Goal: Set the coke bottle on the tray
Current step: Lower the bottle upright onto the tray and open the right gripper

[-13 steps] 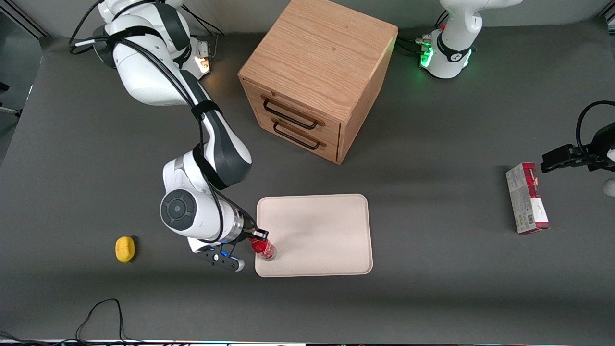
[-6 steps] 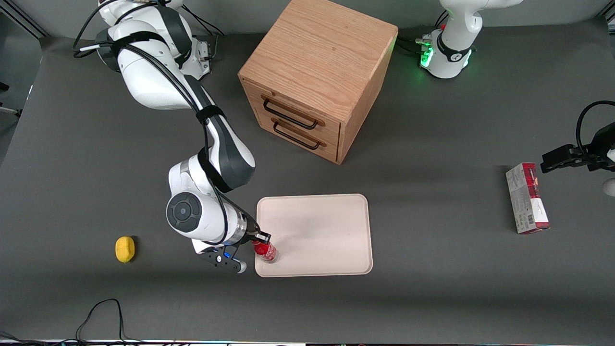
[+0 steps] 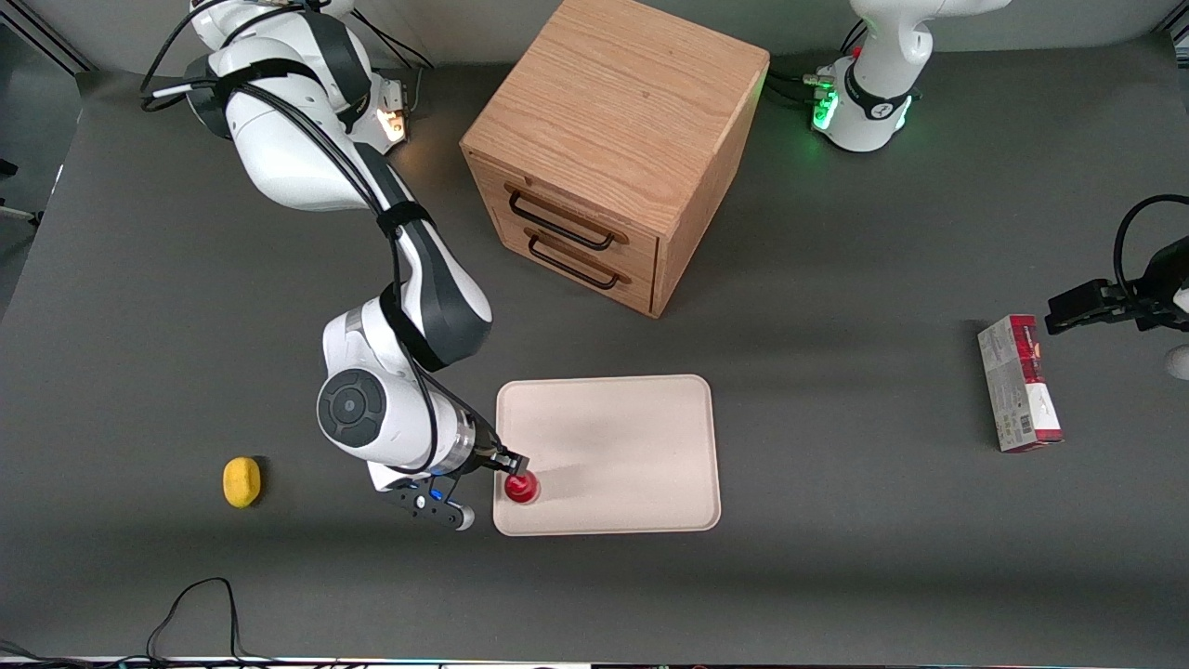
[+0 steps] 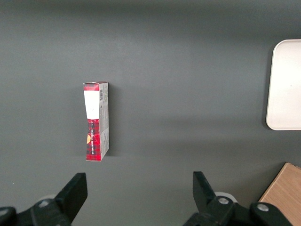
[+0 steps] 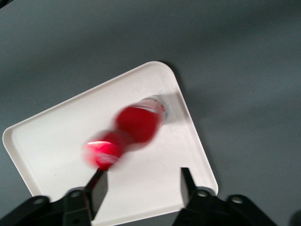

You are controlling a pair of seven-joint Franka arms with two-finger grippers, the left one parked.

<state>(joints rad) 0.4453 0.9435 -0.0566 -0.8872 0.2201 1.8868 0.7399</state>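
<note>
The coke bottle [image 3: 521, 486] is small and red with a red cap. It stands on the cream-white tray [image 3: 632, 437], in the tray's corner nearest the front camera toward the working arm's end. In the right wrist view the bottle [image 5: 137, 123] is blurred by motion, and its cap is just next to one fingertip [image 5: 99, 178]. The tray [image 5: 56, 141] lies under it. My right gripper [image 3: 503, 469] is open and empty at the bottle's top, well above the tray. Its jaws [image 5: 142, 176] stand wide apart with bare tray between them.
A wooden two-drawer cabinet [image 3: 613, 149] stands farther from the front camera than the tray. A yellow lemon-like object [image 3: 241, 481] lies toward the working arm's end. A red-and-white carton [image 3: 1019, 383] lies toward the parked arm's end and also shows in the left wrist view [image 4: 96, 121].
The gripper held the tilted bottle over the tray's corner. Now its fingers have opened and the bottle stands free and upright on the tray. The wrist has drawn back slightly.
</note>
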